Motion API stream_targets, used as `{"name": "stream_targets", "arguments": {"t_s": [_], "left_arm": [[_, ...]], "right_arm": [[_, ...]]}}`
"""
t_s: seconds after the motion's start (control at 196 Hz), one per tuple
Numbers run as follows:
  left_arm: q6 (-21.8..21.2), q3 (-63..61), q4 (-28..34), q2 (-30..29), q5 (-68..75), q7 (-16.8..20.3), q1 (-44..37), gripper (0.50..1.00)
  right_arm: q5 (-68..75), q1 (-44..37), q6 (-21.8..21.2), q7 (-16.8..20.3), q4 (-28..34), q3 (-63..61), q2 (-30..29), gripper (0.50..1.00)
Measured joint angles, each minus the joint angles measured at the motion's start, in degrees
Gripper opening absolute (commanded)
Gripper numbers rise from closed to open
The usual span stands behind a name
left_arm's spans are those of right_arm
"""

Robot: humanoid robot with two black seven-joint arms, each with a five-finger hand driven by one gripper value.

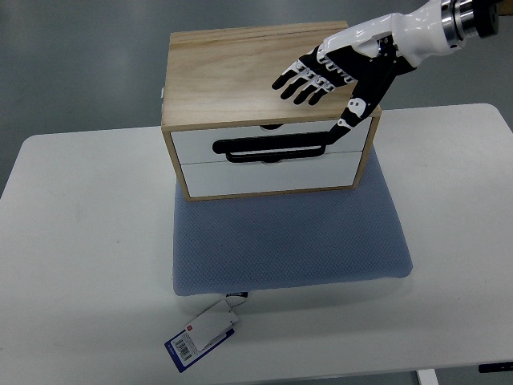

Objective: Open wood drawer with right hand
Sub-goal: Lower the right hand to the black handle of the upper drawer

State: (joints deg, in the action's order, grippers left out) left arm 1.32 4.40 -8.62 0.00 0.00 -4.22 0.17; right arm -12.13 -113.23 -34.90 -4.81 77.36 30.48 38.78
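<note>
Now the right hand (321,80) hovers over the wood drawer (268,150) chest at the table's (80,241) back, fingers spread, holding nothing, thumb reaching toward the black handle (272,149); best bet: curl fingers behind that bar; pull straight, no twisting.

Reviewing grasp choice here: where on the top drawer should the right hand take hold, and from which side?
Best bet: the black bar handle across the top drawer front, hooked from the front. It stands off the white panel, leaving a finger slot. The right hand is above the box, thumb at the handle's right end.
</note>
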Motion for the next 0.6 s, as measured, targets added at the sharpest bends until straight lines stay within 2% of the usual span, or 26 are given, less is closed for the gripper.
{"name": "stream_targets", "arguments": {"t_s": [0.194,0.342,0.602], "left_arm": [[0.0,0.0,0.0,0.0,0.0,0.0,0.0,1.000],[0.0,0.0,0.0,0.0,0.0,0.0,0.0,1.000],[0.0,0.0,0.0,0.0,0.0,0.0,0.0,1.000]], "right_arm": [[3.2,-1.5,2.6,0.0,0.0,4.2,-5.6,0.930],[4.8,-2.6,6.3,0.1,0.0,6.7,-9.9,0.930],[6.5,-1.9,11.3,0.5,0.0,8.4,-14.7,0.928]]}}
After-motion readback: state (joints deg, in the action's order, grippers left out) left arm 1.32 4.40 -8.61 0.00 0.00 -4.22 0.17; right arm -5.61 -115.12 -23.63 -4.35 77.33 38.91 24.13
